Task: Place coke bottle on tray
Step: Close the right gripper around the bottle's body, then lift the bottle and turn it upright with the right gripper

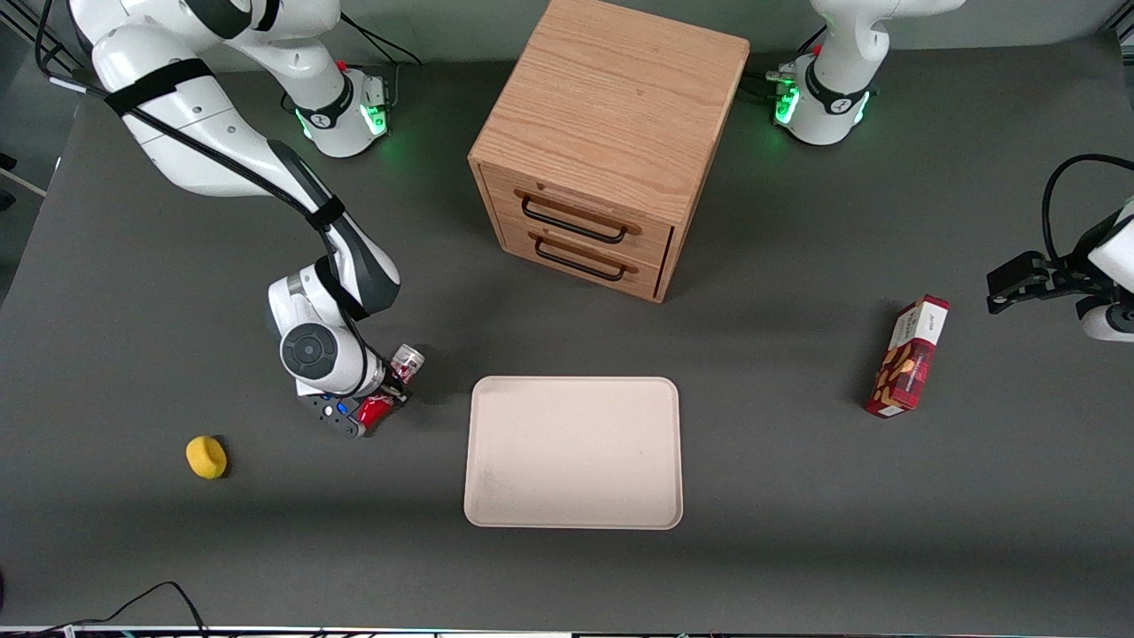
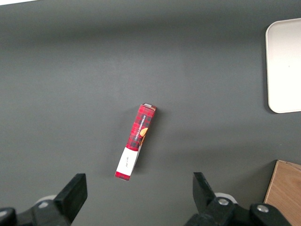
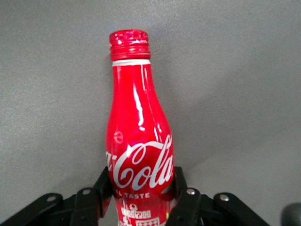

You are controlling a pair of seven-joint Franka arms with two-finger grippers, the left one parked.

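The red coke bottle (image 1: 379, 408) with white script logo is between the fingers of my right gripper (image 1: 390, 392), beside the tray toward the working arm's end of the table. In the right wrist view the bottle (image 3: 138, 136) fills the middle, red cap pointing away from the gripper (image 3: 141, 184). The black fingers (image 3: 104, 183) press on both sides of its lower body, so the gripper is shut on it. The pale beige tray (image 1: 574, 452) lies flat and holds nothing; its corner also shows in the left wrist view (image 2: 284, 66).
A wooden two-drawer cabinet (image 1: 602, 142) stands farther from the front camera than the tray. A red snack box (image 1: 908, 357) lies toward the parked arm's end. A small yellow object (image 1: 206, 457) lies toward the working arm's end, nearer the front camera than the gripper.
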